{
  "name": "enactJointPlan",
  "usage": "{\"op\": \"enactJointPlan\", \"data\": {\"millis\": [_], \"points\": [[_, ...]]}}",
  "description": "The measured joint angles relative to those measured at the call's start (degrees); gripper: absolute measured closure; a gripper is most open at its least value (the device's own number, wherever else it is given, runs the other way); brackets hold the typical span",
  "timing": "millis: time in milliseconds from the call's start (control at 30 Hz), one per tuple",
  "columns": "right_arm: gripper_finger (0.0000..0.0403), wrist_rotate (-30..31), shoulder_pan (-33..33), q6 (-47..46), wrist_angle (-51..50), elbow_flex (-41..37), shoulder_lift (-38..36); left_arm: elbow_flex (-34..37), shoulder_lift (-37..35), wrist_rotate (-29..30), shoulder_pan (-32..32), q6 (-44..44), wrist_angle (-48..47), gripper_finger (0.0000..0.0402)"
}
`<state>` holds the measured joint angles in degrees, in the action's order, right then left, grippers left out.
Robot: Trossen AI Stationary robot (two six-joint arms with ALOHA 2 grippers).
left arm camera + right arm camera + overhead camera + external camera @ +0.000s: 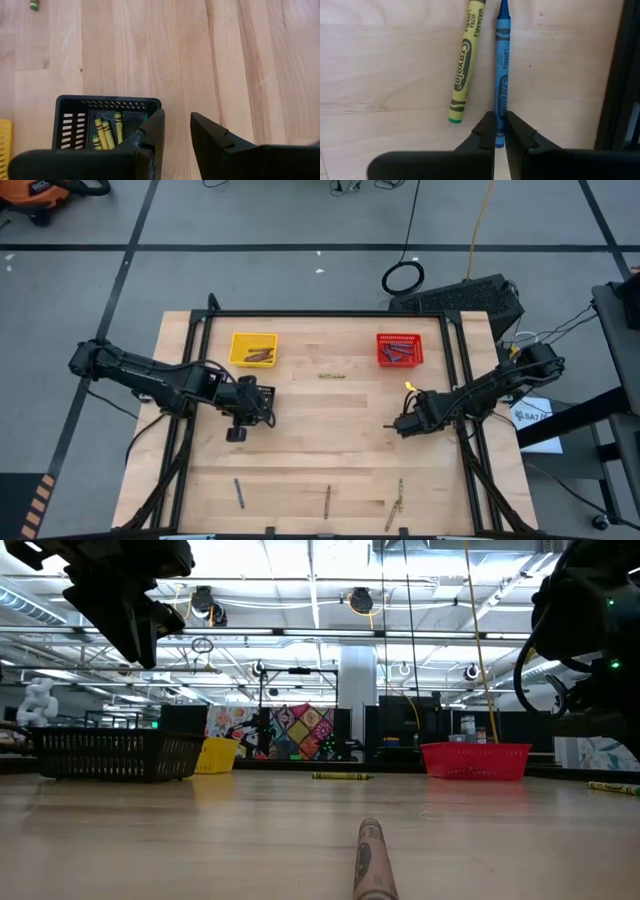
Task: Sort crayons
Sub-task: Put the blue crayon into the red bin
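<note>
From the table side, the black basket [107,122] sits just beside the idle left gripper [176,131], whose fingers stand apart over bare wood with nothing between them. The right gripper [500,131] is clamped on the near end of the blue crayon [501,75]; such an end grip may let it pivot or slip on lifting. The yellow crayon [461,62] lies just beside and could be nudged
</note>
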<state>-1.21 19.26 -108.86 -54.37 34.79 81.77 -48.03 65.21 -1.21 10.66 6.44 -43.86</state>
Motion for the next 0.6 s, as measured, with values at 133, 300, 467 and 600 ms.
{"op": "enactJointPlan", "data": {"millis": [133,300,467,600], "points": [[0.0401,1.39,0.02,-0.09,-2.39,2.55,-1.08,0.00,0.00,0.00,0.00,-0.85,-0.04,0.0310],[0.0401,3.86,0.76,-0.12,-4.23,4.60,-2.90,0.00,0.00,0.00,-0.02,-0.85,-0.15,0.0310],[0.0401,5.94,1.04,-0.18,-4.72,4.91,-5.37,0.00,0.00,0.00,-0.02,-0.85,-0.15,0.0310],[0.0401,10.14,1.01,-0.14,-4.96,4.91,-7.74,0.00,0.00,0.00,-0.02,-0.88,-0.15,0.0310]]}}
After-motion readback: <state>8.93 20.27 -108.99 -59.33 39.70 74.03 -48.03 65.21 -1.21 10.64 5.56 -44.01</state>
